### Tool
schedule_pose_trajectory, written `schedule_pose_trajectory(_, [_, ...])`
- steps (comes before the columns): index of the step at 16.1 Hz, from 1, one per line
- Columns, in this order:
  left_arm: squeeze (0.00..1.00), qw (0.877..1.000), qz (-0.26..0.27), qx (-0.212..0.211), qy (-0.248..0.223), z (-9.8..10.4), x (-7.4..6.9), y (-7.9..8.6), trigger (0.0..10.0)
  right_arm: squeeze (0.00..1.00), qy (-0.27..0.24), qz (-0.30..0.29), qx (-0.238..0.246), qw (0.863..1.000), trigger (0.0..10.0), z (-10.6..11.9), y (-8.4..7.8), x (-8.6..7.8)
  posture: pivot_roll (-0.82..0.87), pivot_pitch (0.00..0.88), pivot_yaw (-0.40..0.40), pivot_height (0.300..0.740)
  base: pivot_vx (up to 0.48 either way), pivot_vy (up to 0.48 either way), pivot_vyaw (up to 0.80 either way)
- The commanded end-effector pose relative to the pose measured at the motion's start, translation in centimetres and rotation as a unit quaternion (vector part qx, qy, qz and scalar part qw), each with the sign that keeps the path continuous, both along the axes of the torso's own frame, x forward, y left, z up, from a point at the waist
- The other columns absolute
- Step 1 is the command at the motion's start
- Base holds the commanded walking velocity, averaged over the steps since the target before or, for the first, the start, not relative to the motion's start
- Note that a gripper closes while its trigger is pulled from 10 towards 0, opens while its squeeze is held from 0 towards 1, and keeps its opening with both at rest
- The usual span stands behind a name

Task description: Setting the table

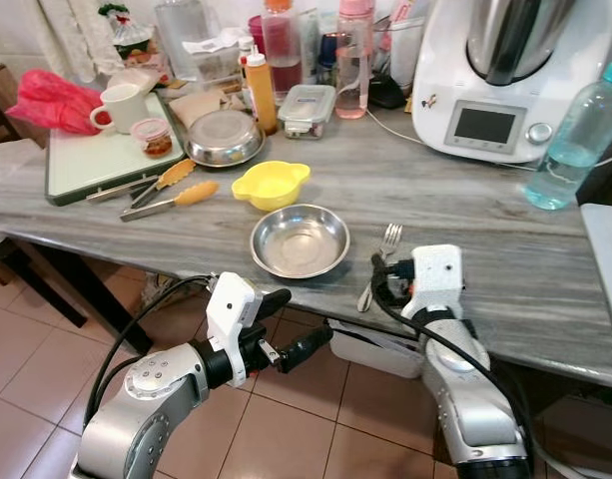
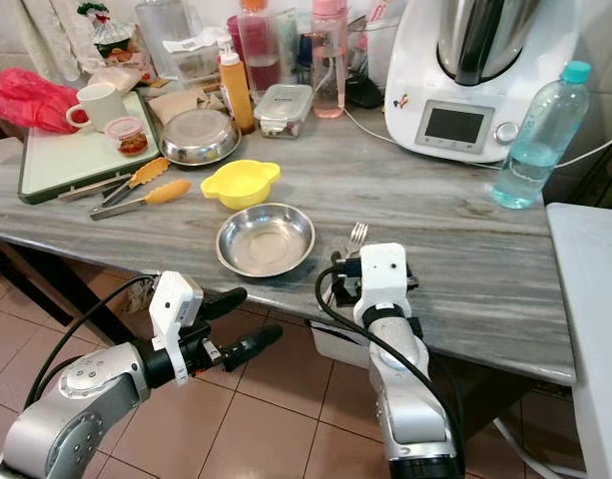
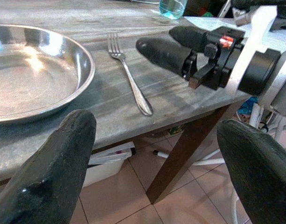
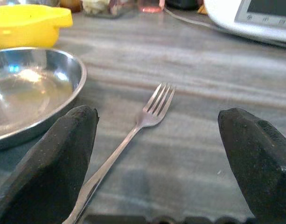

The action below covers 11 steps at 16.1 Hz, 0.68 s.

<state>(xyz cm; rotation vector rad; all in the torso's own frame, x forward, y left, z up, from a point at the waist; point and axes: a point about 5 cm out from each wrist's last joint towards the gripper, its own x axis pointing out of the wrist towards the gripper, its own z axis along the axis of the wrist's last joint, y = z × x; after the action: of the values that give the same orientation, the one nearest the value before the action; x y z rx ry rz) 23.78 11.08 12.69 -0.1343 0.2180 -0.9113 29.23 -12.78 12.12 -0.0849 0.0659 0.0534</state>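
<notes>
A grey, wood-grained desk (image 1: pixel 485 230) with a matt streaked surface is seen from above. Near its front edge a round, shallow steel bowl (image 1: pixel 300 240) with a polished, reflective inside is set, and just beside it, on the robot's right, a slim silver fork (image 1: pixel 379 261) is laid flat with its four tines pointing away from the robot and its handle end at the desk's edge. Behind the bowl a small yellow plastic bowl (image 1: pixel 271 184) with two side tabs is placed. Further back a second steel bowl (image 1: pixel 224 137), a pair of metal tongs (image 1: pixel 169 199) with orange tips, a pale green tray (image 1: pixel 86 160) carrying a white mug (image 1: pixel 121 107), a clear lidded container (image 1: pixel 307 110) and a large white kitchen appliance (image 1: pixel 490 75) are found. A clear plastic water bottle (image 1: pixel 578 140) with a turquoise cap is stood upright at the far right.

The right pincer (image 4: pixel 156 177) is held low at the desk's front edge, its arm raised from below, with the two black, rough-textured fingers (image 4: pixel 68 158) spread wide on either side of the fork's handle; nothing is gripped. The left pincer (image 1: pixel 286 327) is held just off the desk's edge over the terracotta floor tiles (image 1: pixel 286 419), its forearm bent across the body and pointed toward the right arm, its fingers parted and empty.
</notes>
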Motion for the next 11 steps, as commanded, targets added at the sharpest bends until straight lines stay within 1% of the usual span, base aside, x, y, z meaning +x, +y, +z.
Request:
schedule_pose_trajectory(1, [0.0,1.0,0.001,0.006,-0.006,0.4,0.0,0.1,10.0,1.0,-0.009,-0.005,0.002,1.0,10.0,0.3,-0.1,-0.3,-0.09,0.049,0.084,0.74,0.0,0.0,0.0])
schedule_pose_trajectory(3, [0.0,1.0,0.001,0.006,-0.006,0.4,0.0,0.2,10.0,1.0,-0.009,-0.008,0.0,1.0,10.0,0.3,-0.3,-0.4,-0.09,0.049,0.084,0.74,0.0,0.0,0.0])
schedule_pose_trajectory(4, [0.0,1.0,0.002,0.006,-0.005,0.4,0.0,0.2,10.0,1.0,-0.004,-0.017,-0.014,1.0,10.0,0.2,-0.6,-0.6,-0.08,0.05,0.082,0.74,0.0,0.0,0.0])
schedule_pose_trajectory(5, [0.0,1.0,0.003,0.007,-0.005,0.4,0.0,0.2,10.0,1.0,0.003,-0.033,-0.033,0.999,10.0,0.0,-1.2,-1.1,-0.08,0.051,0.081,0.74,0.0,0.0,0.0])
schedule_pose_trajectory(6, [0.0,1.0,0.006,0.008,-0.003,0.2,0.0,0.4,10.0,1.0,0.019,-0.064,-0.057,0.996,10.0,-0.4,-2.4,-2.2,-0.08,0.051,0.081,0.74,0.0,0.0,0.0])
schedule_pose_trajectory(8, [0.0,1.0,0.007,0.01,-0.001,0.0,0.0,0.5,10.0,1.0,0.018,-0.084,-0.062,0.994,10.0,-0.6,-3.3,-3.0,-0.09,0.051,0.083,0.74,0.0,0.0,0.0])
schedule_pose_trajectory(10, [0.0,1.0,0.009,0.014,-0.002,-0.4,0.3,0.7,10.0,1.0,-0.002,-0.108,-0.086,0.99,10.0,-0.4,-4.5,-3.8,-0.09,0.052,0.087,0.74,0.0,0.0,0.0])
schedule_pose_trajectory(11, [0.0,1.0,0.026,0.006,-0.005,-0.5,0.9,1.2,10.0,1.0,-0.048,-0.131,-0.115,0.984,10.0,0.8,-5.9,-4.8,-0.1,0.051,0.085,0.74,0.0,0.0,0.0])
